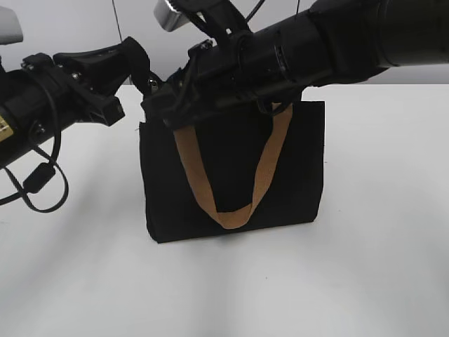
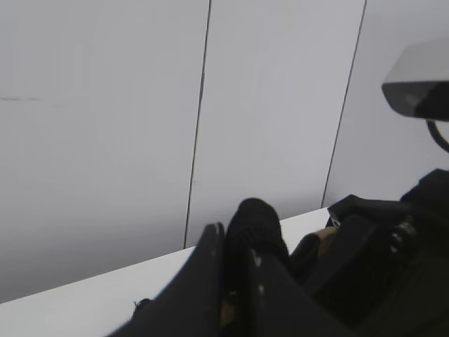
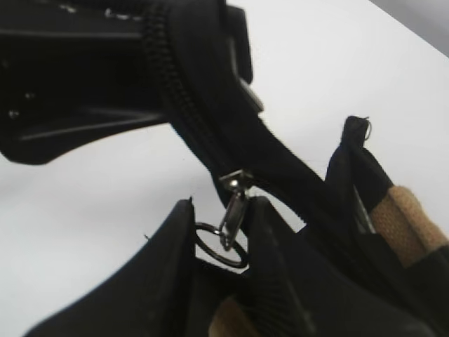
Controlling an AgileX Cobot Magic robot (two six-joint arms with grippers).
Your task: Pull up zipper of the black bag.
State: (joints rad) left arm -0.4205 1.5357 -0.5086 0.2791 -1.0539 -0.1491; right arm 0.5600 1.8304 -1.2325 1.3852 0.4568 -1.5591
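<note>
Both tools at black bag (image 1: pixel 231 168) top, right tool (image 3: pixel 223 232) pinching zipper (image 3: pixel 226 228) ring

Right hand (image 3: pixel 223 242) pinches the zipper (image 3: pixel 226 228) ring; black bag (image 3: pixel 309 189) beside.

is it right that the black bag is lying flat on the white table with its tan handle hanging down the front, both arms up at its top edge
Not quite: the black bag stands upright on the white table, not flat, as the exterior view shows. The rest holds: the tan handle hangs down its front, and the left gripper and right gripper are both at its top edge.
</note>
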